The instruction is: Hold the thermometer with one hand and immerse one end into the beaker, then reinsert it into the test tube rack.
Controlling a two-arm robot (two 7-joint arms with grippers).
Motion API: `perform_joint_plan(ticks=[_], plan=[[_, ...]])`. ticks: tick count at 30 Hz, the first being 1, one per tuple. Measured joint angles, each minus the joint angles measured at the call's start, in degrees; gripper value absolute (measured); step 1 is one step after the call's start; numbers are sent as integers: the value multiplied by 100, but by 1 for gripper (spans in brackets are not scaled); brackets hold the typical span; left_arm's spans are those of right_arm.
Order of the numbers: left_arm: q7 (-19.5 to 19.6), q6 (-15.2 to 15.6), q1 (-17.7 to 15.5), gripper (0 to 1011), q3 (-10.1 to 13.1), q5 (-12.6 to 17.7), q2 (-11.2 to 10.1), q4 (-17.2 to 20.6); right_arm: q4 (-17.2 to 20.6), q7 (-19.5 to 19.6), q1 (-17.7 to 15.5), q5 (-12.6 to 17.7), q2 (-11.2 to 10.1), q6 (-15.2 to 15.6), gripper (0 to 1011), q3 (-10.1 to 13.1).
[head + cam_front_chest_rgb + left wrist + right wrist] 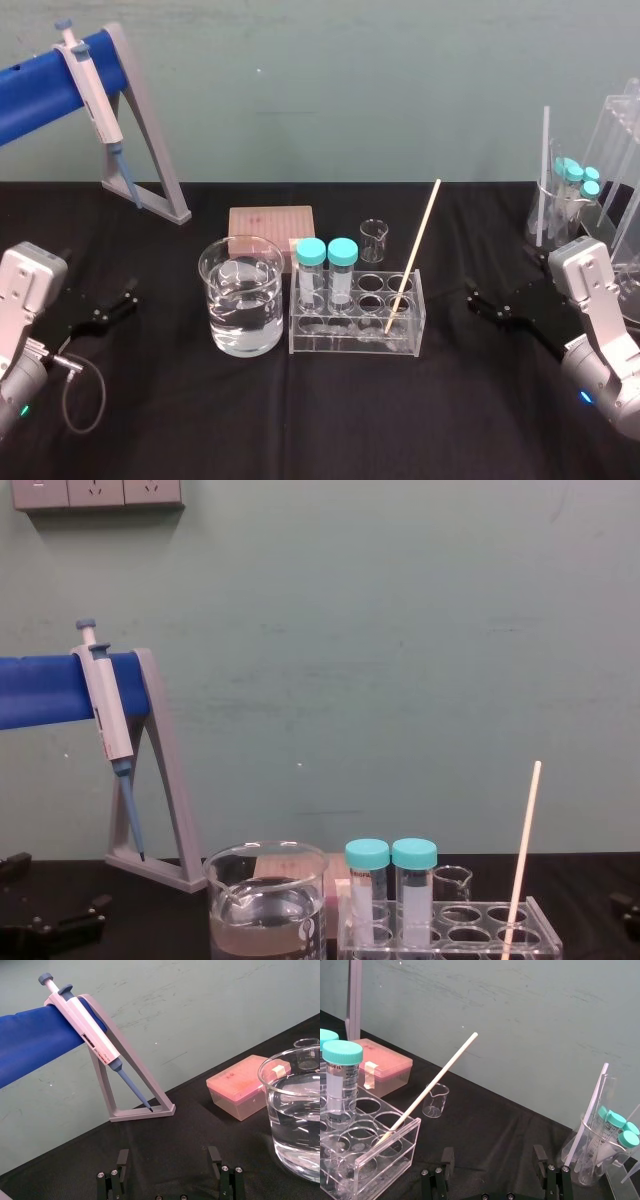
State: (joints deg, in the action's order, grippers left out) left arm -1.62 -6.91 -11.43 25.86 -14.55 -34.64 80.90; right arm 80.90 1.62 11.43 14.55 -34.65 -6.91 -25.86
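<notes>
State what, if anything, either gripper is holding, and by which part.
Nothing is held. The left gripper and the right gripper are both open and empty; the thermometer leans untouched in the rack.

Silver-grey arms (30,290), blk end effectors (125,300) (472,298)

Head view downward, chest view level and low, test tube rack (350,342) in both
</notes>
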Motion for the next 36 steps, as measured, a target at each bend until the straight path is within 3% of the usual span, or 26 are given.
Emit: perform_joint_plan(ticks=[13,20,24,27,28,30,33,36], plan=[[0,0,0,1004,0,0,0,0,0,0,0,0,0,0,1002,1],[0,0,0,1004,0,0,0,0,198,-474,-215,517,-59,-160,1002,318],[0,0,0,1004,0,0,0,0,524,-801,-460,1144,-103,-82,1002,623],[0,0,0,1004,0,0,0,0,786,-1273,-670,2029,-81,83,1002,1005],[0,0,0,1004,0,0,0,0,811,-1369,-696,2194,-66,120,1002,1072],[0,0,0,1004,0,0,0,-1,826,-1589,-718,2529,-23,215,1002,1184],[0,0,0,1004,0,0,0,-1,668,-2086,-636,3280,155,534,1002,1398],[0,0,0,1004,0,0,0,0,430,-2312,-467,3700,320,824,1002,1494]])
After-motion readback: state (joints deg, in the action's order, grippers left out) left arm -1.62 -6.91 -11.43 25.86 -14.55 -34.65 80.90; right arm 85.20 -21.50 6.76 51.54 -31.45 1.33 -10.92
